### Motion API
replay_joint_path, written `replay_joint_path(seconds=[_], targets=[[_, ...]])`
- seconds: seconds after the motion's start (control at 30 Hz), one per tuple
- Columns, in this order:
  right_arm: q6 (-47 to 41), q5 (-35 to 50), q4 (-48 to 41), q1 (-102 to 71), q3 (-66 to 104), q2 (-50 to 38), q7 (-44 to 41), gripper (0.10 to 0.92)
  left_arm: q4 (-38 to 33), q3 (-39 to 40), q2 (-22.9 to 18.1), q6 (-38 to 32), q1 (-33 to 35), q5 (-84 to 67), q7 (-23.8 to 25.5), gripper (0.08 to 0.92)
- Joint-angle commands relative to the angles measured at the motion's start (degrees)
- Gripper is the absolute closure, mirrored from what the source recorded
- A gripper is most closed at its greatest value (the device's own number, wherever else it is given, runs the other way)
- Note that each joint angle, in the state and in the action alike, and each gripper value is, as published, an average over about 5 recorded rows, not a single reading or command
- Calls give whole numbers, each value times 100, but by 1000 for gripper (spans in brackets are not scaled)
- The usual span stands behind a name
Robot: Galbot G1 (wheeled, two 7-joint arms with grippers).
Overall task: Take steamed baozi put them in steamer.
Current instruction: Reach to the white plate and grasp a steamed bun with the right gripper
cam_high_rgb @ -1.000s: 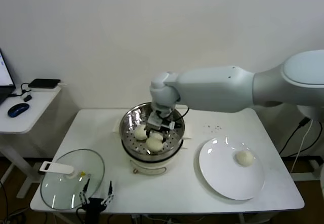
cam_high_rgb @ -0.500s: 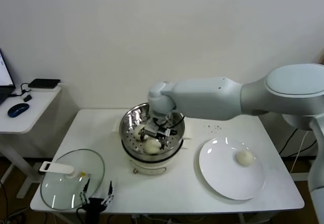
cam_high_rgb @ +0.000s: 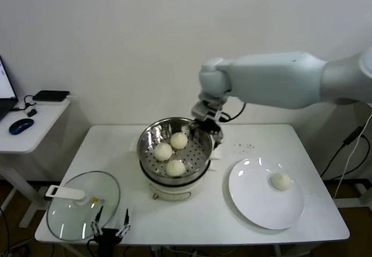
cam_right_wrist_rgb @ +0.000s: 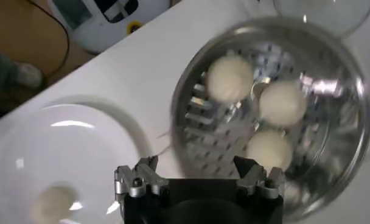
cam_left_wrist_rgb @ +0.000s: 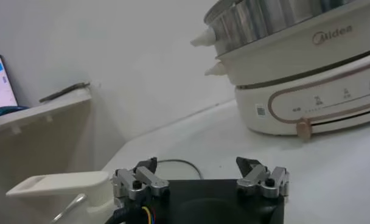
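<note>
Three steamed baozi (cam_high_rgb: 176,167) sit in the steamer (cam_high_rgb: 150,136); one bun (cam_high_rgb: 281,181) remains on the white plate (cam_high_rgb: 256,207) on the counter. The right gripper (cam_high_rgb: 206,121) hovers at the steamer's rim, jaws open and empty; the left gripper (cam_left_wrist_rgb: 200,178) rests low, jaws open. The bun looks soft and light, so it likely needs a gentle pinch across its domed sides.

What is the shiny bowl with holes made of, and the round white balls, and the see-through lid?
The steamer looks like polished steel: it mirrors light and has punched holes. The steamed baozi look like soft dough, matte and cream-white, though softness can't be checked by eye. The lid seems glass, since the table shows through, with a white handle, probably plastic.
</note>
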Motion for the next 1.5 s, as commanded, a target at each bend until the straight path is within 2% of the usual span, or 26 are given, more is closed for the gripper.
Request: replay_joint_path(seconds=[0.03,0.27,0.5,0.97,1.5], targets=[[-751,170,-42,385,-1265,-1862,-428,203,-11,15,-148,4,12,7,7,177],[-1354,-754,-67,-702,-856,-2814,148,203,11,23,-138,4,18,7,10,177],[-1768,-1312,-232,-1844,-19,-3264,481,203,1,-8,-115,8,28,0,16,177],[-2017,-1866,-727,-3413,1539,-3236,961,203,-9,-2,-117,-5,79,21,14,177],[-2048,-1913,-962,-3626,1707,-3061,962,203,7,-11,-132,1,60,23,7,177]])
